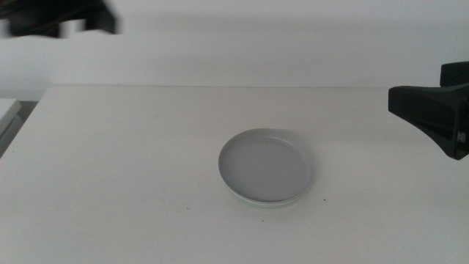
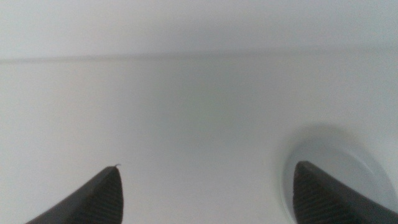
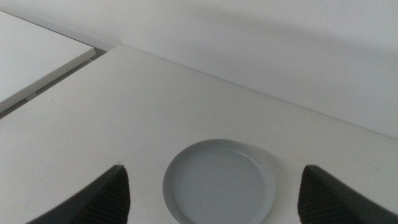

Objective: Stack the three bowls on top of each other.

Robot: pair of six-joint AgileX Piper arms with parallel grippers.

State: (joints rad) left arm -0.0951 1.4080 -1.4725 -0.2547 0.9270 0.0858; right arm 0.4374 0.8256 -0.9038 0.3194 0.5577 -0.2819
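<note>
A plain white surface [image 1: 132,161] is stretching back to a pale wall, and little else is lying on it. Near its middle the three bowls are sitting as one stack: the light grey bowl [image 1: 264,164] is lying on top, facing up and empty, while beneath it only thin rim edges are showing along the near side, a white bowl [image 1: 287,201] and then a pale green bowl [image 1: 253,203] at the bottom. Nothing is touching the stack.

The right hand [image 1: 432,114] is hanging at the right edge of the middle view, raised and well apart from the bowls; its wrist view is looking down on the grey bowl between its jaws, which are standing wide with nothing in them. The left hand [image 2: 205,193] is showing only as a dark blur in the far left corner of the middle view; its jaws are also spread wide and empty.
</note>
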